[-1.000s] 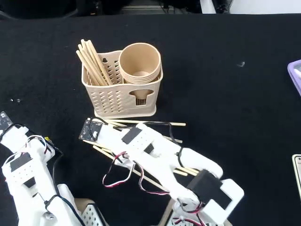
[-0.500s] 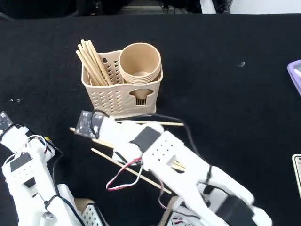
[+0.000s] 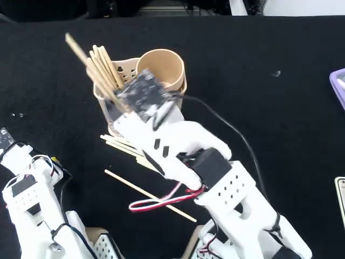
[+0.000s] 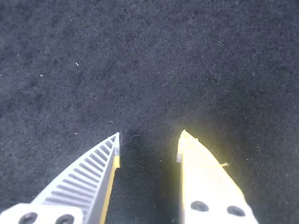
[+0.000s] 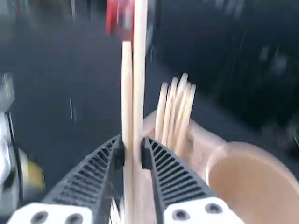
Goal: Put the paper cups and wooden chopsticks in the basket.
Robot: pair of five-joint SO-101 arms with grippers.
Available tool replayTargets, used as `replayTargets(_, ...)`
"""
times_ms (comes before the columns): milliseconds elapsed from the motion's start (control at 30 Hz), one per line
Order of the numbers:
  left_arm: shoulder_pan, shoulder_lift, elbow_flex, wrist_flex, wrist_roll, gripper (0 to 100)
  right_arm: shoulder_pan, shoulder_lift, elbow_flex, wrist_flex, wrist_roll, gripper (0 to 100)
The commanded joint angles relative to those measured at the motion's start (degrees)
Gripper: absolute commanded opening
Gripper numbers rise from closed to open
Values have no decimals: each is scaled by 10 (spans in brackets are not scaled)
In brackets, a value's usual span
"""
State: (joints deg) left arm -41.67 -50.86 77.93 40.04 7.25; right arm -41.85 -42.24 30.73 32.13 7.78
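The right gripper (image 5: 132, 154) is clamped on two wooden chopsticks (image 3: 74, 45), which jut toward 10 o'clock above the basket (image 3: 125, 66), over its chopstick side. The basket sits at 11 o'clock on the black table (image 3: 269, 118), with stacked paper cups (image 3: 161, 65) in its 3 o'clock compartment, and loose chopsticks (image 3: 148, 194) lie on the table at 6 o'clock of it. The left gripper (image 4: 148, 140), at 8 o'clock, hangs over the table with jaws apart, holding nothing

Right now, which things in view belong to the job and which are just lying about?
Job:
basket
paper cups nested in it
bundled chopsticks standing in it
two chopsticks clamped in the right gripper
loose chopsticks on the table

Lying about:
purple object at the table's edge
small speck
left gripper, open above bare table
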Motion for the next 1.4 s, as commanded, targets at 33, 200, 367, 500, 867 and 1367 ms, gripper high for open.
replayTargets(33, 5, -8, -14, -8, -1, 205, 13, -2, -32, -188, -23, 11)
replayTargets(200, 5, -8, -14, -8, -1, 205, 14, 66, -47, -287, -23, 11)
replayTargets(367, 5, -8, -14, -8, -1, 205, 25, 124, -109, -301, -23, 11)
replayTargets(500, 5, -8, -14, -8, -1, 205, 62, 165, -140, -301, -25, 11)
replayTargets(867, 5, -8, -15, -8, -1, 205, 64, 185, -98, -145, -27, 149)
replayTargets(1367, 5, -8, -14, -8, -1, 205, 61, -123, -52, 395, 23, 166)
